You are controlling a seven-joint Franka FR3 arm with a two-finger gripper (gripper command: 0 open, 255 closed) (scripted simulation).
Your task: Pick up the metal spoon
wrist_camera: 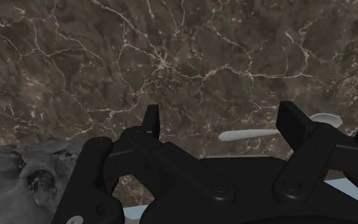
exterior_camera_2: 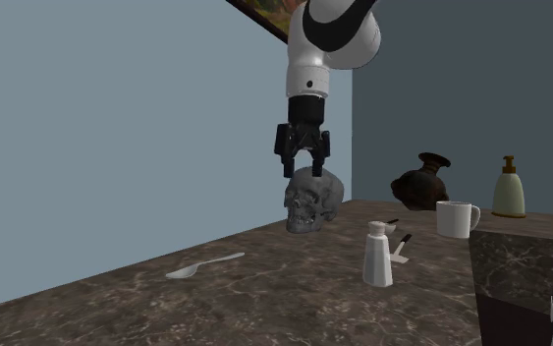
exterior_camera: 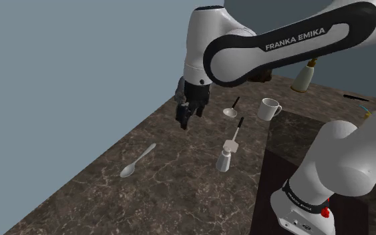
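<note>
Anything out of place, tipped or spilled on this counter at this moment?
Nothing is spilled or tipped. The one oddity is a grey skull sitting on the marbled counter among kitchenware, near the open gripper. The spoon lies flat and untouched; the white bottle stands upright.

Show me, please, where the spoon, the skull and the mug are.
spoon (exterior_camera: 142, 156), shoulder view, middle of its handle.
skull (exterior_camera_2: 318, 192), second exterior view, side of the cranium.
mug (exterior_camera: 268, 109), shoulder view, its outer wall.
</note>
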